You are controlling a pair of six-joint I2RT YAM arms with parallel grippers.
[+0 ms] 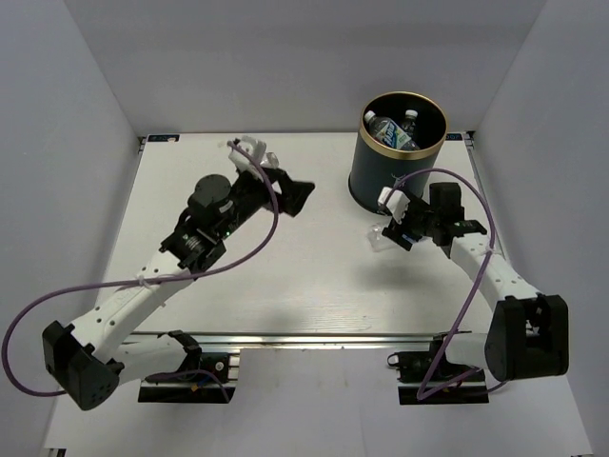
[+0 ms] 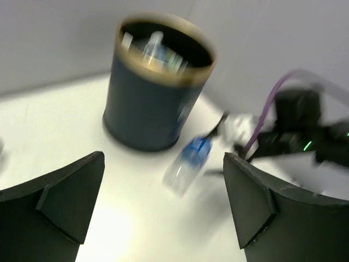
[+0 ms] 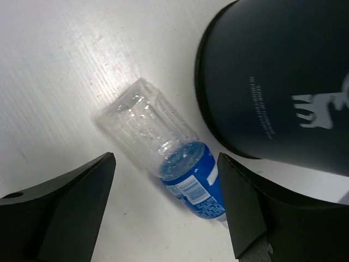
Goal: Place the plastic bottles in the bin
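The dark navy bin (image 1: pixel 392 162) with a gold rim stands at the back right and holds bottles (image 1: pixel 392 130). It also shows in the left wrist view (image 2: pixel 147 98) and the right wrist view (image 3: pixel 283 82), where its white deer logo is visible. A clear plastic bottle with a blue label (image 3: pixel 163 147) lies on the table beside the bin's base, also seen in the top view (image 1: pixel 379 238) and the left wrist view (image 2: pixel 188 164). My right gripper (image 1: pixel 404 226) is open just above that bottle, jaws either side, not touching. My left gripper (image 1: pixel 295 193) is open and empty, left of the bin.
The white table (image 1: pixel 285 276) is boxed in by grey walls at the back and both sides. A small white clip-like object (image 1: pixel 249 149) lies near the back edge by the left arm. Purple cables loop off both arms.
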